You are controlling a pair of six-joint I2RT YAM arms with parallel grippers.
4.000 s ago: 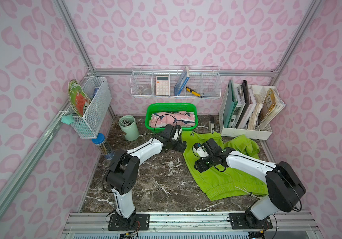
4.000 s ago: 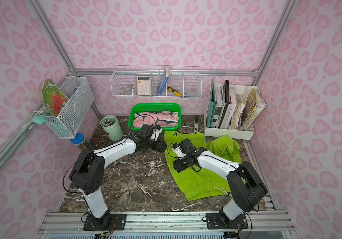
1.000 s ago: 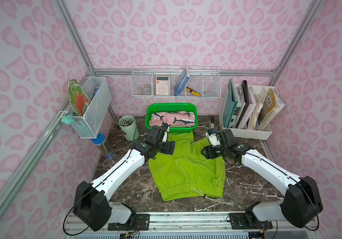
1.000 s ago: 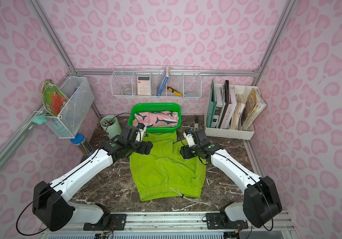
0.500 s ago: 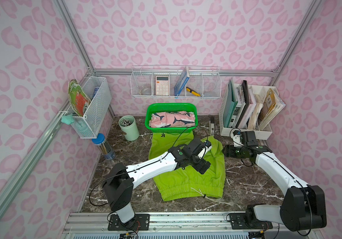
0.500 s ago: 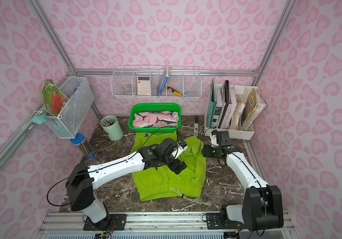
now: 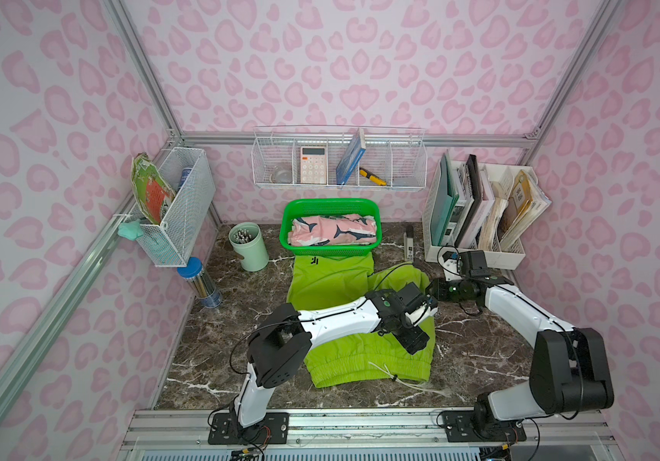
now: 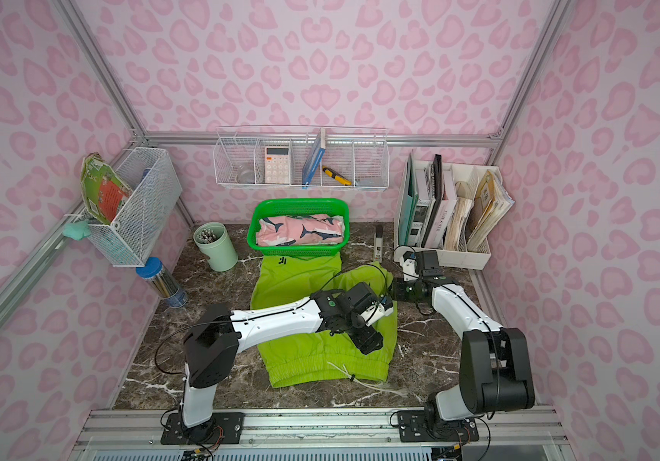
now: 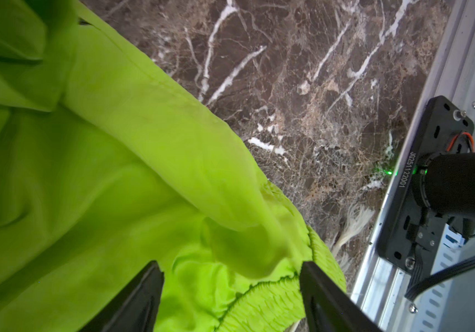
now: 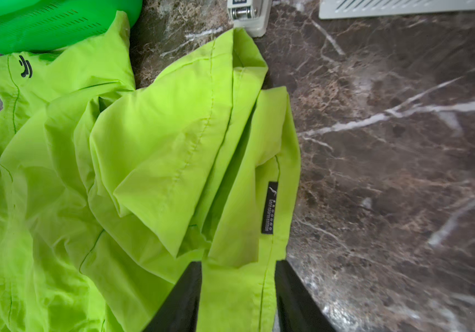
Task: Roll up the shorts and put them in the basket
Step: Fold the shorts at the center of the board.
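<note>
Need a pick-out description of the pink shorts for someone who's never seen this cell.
On the back wall hangs a white wire shelf; right below it, on the marble table, sits a bright green basket. The pink shorts lie bundled inside it. Unlike the plain lime green shorts spread in front of the basket, they carry a navy-and-white shark print.

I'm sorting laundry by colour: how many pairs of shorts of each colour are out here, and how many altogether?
Lime green shorts, on the table: 1
Pink shark-print shorts, in the green basket: 1
Total: 2
</note>
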